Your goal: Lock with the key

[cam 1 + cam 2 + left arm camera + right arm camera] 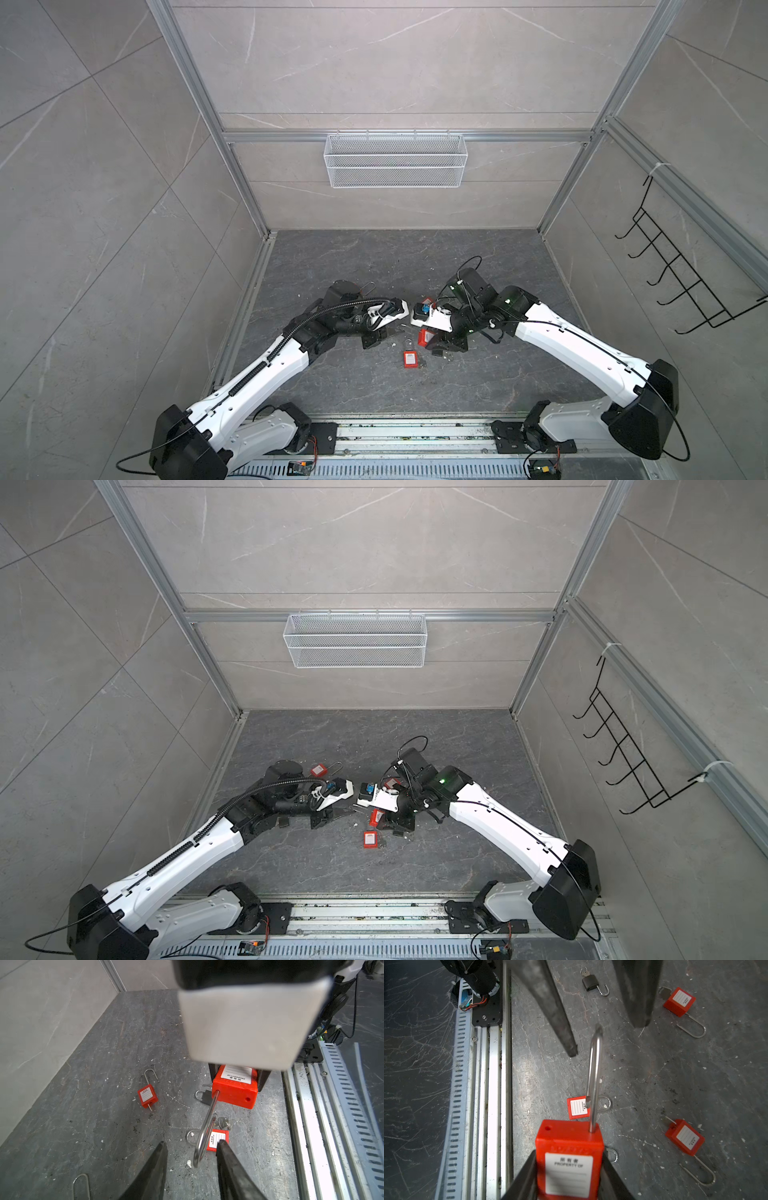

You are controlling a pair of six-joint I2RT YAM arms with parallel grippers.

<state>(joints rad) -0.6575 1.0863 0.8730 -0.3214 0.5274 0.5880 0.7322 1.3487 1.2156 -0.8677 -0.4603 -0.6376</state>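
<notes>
The red padlock [569,1138] hangs above the desk [93,1105] near its front rail [307,1126]. The right end effector [569,1178] is clamped on its body. The open shackle [593,1076] sits between the parted fingers of the left end effector [191,1145], touching neither. Beneath lie a second red padlock [217,1139], keys [223,1123] and a black padlock [205,1097].

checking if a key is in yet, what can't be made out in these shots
- held red padlock: its keyhole end is cut off by the bottom edge in the right wrist view and hidden behind the right arm's white block in the left wrist view; no key can be confirmed
- left hand: whether its fingers touch the shackle is unclear
- loose shackle: body cut off by the left wrist view's bottom edge
</notes>
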